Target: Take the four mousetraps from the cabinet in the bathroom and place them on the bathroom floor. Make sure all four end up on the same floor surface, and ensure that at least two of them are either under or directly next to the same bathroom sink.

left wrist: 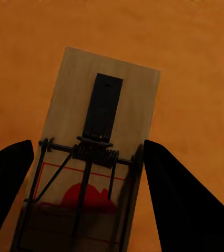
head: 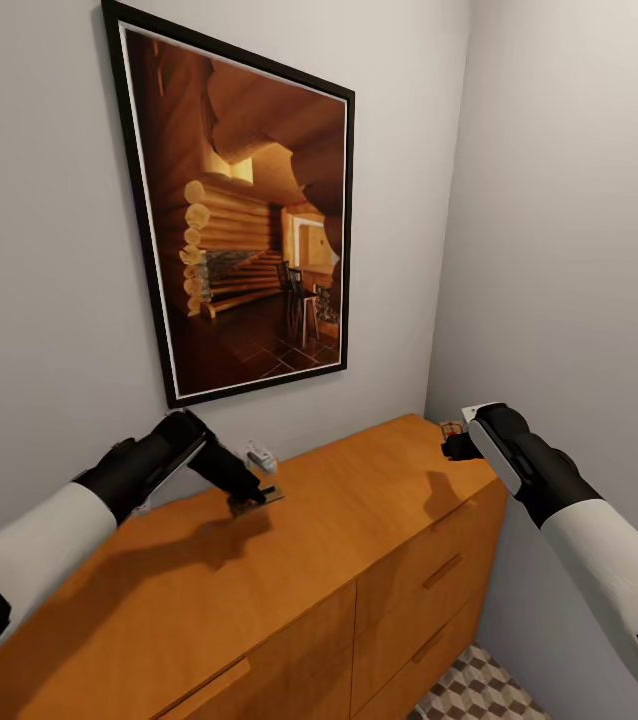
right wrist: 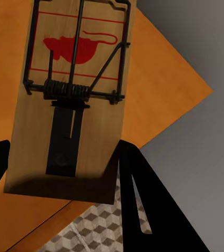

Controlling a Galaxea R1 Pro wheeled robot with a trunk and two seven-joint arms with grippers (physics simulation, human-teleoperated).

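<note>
Wooden mousetrap (left wrist: 93,157) lies between the left end effector (left wrist: 85,202) fingers.

Mousetraps: two in the head view, one (head: 256,497) on the cabinet top at the left gripper, one (head: 451,431) at the right gripper.
Cabinet: one (head: 359,520).
Drawer handles: four, slim wooden bars (head: 443,571).
Framed pictures: one (head: 244,215), on the wall.
Grippers: two, left (head: 249,492) and right (head: 451,447).
Small white objects on the cabinet top: unclear if any.
</note>
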